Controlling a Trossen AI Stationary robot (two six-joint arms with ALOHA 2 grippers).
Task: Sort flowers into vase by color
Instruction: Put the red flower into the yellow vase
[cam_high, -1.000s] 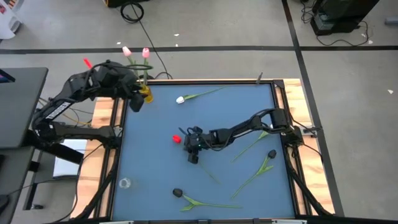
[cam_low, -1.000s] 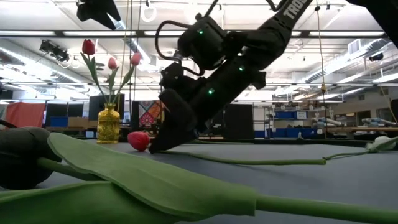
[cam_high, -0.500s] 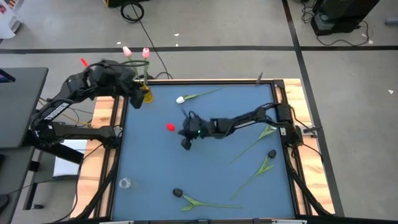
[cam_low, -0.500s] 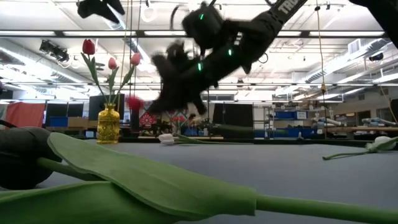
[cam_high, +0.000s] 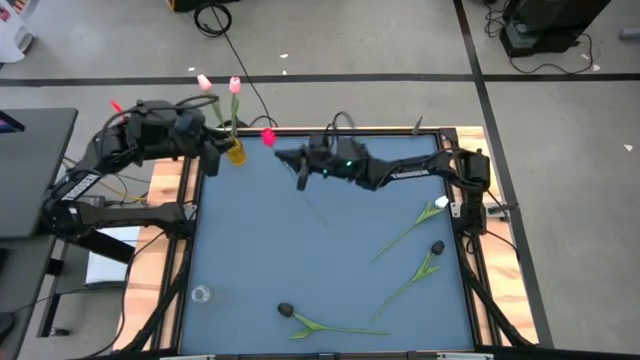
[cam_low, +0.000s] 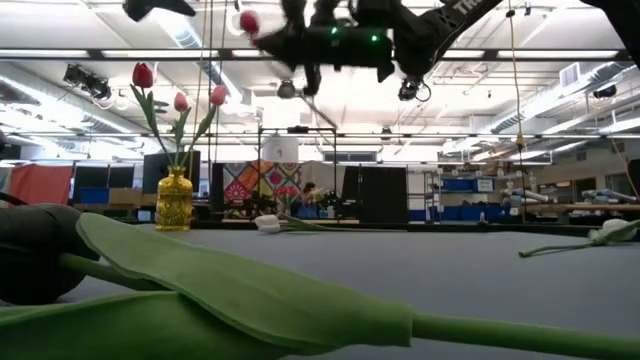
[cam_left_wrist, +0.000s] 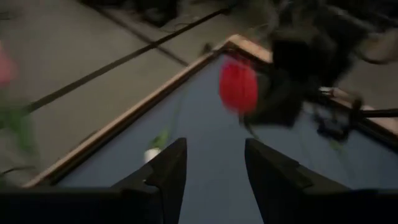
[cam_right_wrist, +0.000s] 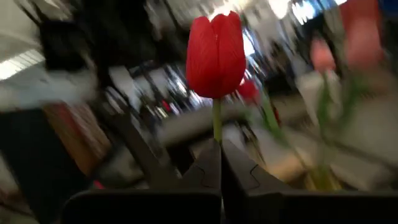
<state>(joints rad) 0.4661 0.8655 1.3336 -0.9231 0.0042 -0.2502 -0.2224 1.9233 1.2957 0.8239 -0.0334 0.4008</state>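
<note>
A large open lab hall: ceiling strip lights (cam_low: 560, 150), taped concrete floor (cam_high: 400, 60).

Red tulip (cam_high: 268, 137) (table to mid-air) vaseward.

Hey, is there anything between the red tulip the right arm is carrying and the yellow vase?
Nothing visible blocks it. The right gripper holds the red tulip in the air, near the yellow vase. The left gripper hovers right beside the vase, close to the path.
</note>
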